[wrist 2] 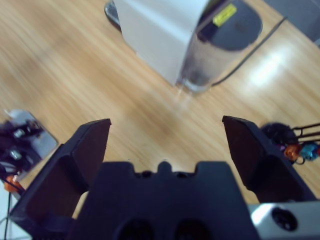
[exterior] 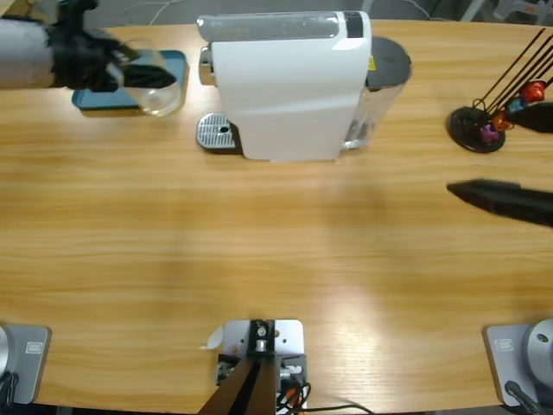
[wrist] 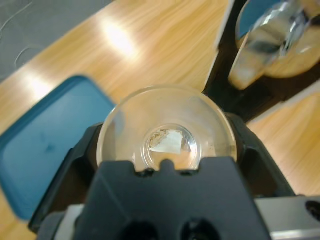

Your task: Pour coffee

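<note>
Left tool (exterior: 143, 76): clenched on clear glass (wrist: 167, 135) over blue tray (exterior: 104, 99); coffee (wrist: 167, 142) apparently mere dregs. Right tool (wrist 2: 165, 150): released, above table (exterior: 276, 251).

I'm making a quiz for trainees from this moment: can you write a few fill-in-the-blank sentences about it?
1. The left gripper is shut on a clear ____.
2. The glass is held over a ____ tray.
3. The right gripper has its jaws ____, with nothing between them.
4. The coffee machine has a body that is ____ in colour.

Missing words: glass; blue; open; white
</note>
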